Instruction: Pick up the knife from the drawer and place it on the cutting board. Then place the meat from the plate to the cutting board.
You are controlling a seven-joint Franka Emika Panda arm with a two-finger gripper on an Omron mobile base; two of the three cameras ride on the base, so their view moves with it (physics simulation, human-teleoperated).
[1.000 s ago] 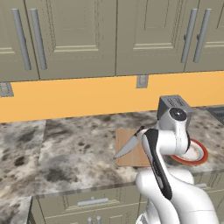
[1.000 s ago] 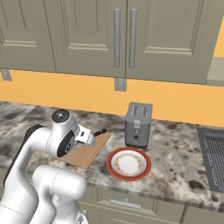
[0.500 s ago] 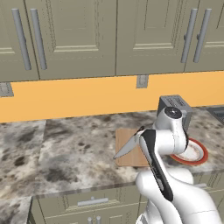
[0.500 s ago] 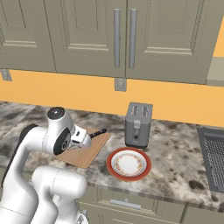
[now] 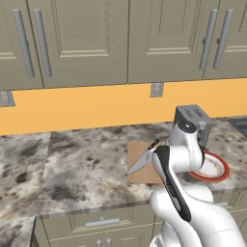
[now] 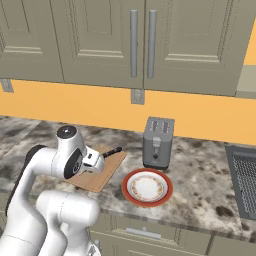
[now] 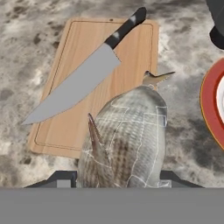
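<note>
The knife [image 7: 78,85] lies diagonally on the wooden cutting board [image 7: 131,57], black handle toward the far corner, blade tip over the near-left edge. The same knife [image 5: 140,164] and cutting board [image 5: 137,149] show beside my arm. My gripper [image 7: 119,178] is shut on the meat [image 7: 131,135], a grey scaly fish-like lump. It hangs above the board's near-right corner and the counter beside it. The red-rimmed plate [image 6: 147,201] stands to the right of the cutting board [image 6: 107,172] with nothing on it. My hand [image 6: 95,160] hovers over the board.
A grey toaster [image 6: 157,142] stands behind the plate by the orange wall. A sink grid [image 6: 245,180] lies at the far right. A shut drawer front [image 5: 101,223] sits under the marbled counter's edge. Wall cabinets hang overhead.
My hand has only shifted slightly above the board with the meat in it. The knife, board and plate have not moved.
</note>
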